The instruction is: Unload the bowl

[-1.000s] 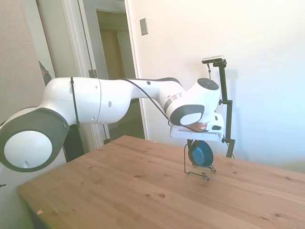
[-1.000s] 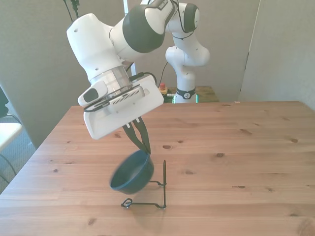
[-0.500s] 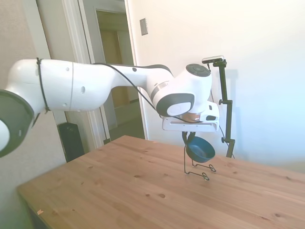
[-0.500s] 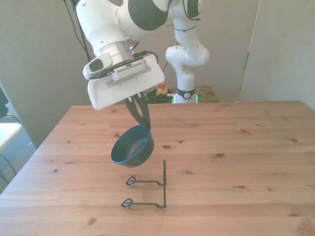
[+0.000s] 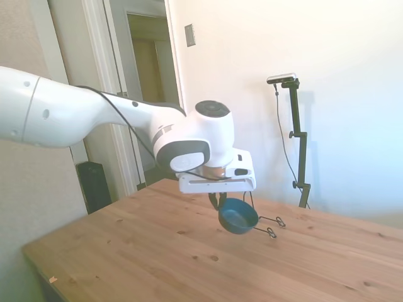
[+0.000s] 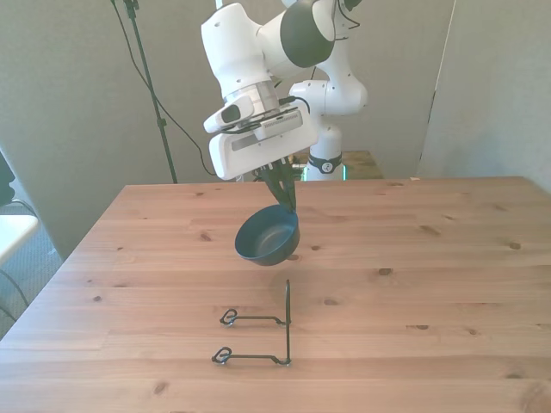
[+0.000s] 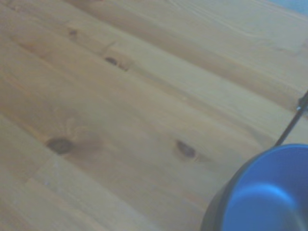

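teal bowl [image 6: 268, 235], in the gripper [image 6: 285, 202], now farther from wire stand [image 6: 258, 333].

No text, label, brand, number or sign can be read in any of the views. The white arm [image 6: 258, 52], the bowl [image 6: 268, 236], the wire stand [image 6: 258, 331] and the desk [image 6: 430, 284] carry no readable marking. The small plate on the wall [image 5: 189, 34] in the side view is blank as far as can be seen.
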You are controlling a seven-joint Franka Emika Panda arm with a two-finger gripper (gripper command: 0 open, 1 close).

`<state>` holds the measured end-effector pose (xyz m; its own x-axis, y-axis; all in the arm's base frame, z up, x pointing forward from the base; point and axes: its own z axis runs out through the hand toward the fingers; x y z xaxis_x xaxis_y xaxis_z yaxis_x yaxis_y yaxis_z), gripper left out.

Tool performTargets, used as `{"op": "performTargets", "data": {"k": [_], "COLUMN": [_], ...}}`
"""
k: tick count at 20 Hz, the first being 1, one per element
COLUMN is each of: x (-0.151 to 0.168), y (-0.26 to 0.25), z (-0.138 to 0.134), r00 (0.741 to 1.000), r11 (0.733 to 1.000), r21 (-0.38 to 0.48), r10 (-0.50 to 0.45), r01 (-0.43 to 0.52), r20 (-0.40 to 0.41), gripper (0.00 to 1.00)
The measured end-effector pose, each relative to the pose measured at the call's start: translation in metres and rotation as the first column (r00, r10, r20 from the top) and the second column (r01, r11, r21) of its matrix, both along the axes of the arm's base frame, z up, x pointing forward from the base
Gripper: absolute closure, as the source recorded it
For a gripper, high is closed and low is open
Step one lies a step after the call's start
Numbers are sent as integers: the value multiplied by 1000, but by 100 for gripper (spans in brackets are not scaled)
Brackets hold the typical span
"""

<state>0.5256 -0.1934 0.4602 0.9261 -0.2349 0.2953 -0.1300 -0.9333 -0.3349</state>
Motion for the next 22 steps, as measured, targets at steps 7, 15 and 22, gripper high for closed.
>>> {"op": "performTargets", "data": {"k": [7,15,22], "x": [-50,-59,-46], "y": [34,53,56], "z": [-30,-72,-84], "r00": [999,998,996], "r11": [997,984,973], "r21": [-67,-169,-229], "r10": [47,45,-12], "r01": [-48,-54,-9], "r20": [-26,-53,-90], "gripper": [100,0,0]}}
